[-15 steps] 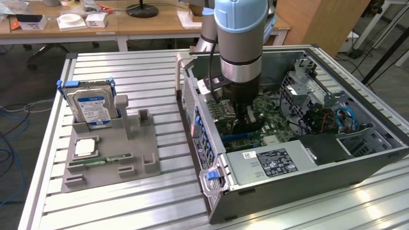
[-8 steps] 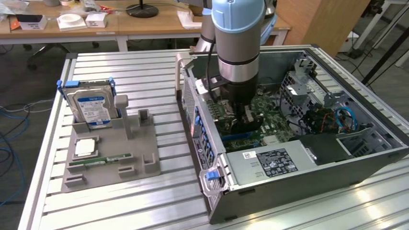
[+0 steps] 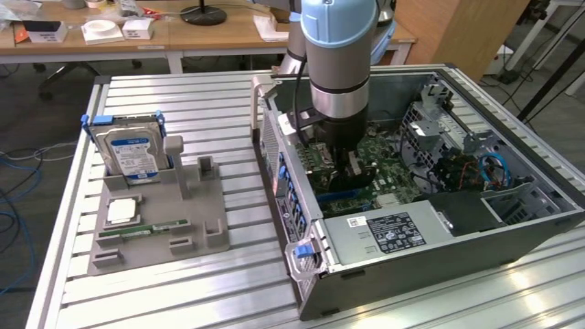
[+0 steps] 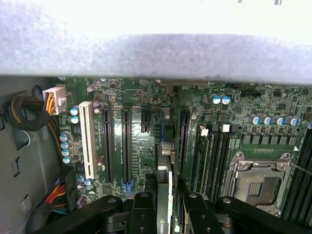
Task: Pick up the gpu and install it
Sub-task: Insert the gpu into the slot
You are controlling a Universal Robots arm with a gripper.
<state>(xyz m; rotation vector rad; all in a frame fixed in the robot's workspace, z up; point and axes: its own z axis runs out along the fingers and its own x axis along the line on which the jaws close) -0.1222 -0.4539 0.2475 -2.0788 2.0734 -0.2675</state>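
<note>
Black gripper (image 4: 165,207) clamped on thin dark grey and silver edge-on gpu (image 4: 164,195), apparently just above green motherboard (image 4: 146,146) slots.

Even, bright indoor light falls from overhead in the exterior view, throwing white glare streaks on the ribbed metal table (image 3: 183,288) in front of my arm (image 3: 336,62), while the inside of the computer case (image 3: 512,205) below my wrist sits in softer shadow. From my wrist view, a wide pale band above my gripper (image 4: 165,214) is blown out to white at its far edge and blurred grey beneath it. The motherboard (image 4: 141,146) beyond my fingers is dimmer but fairly sharp, and my black fingers (image 4: 141,209) close to the lens look slightly soft.
</note>
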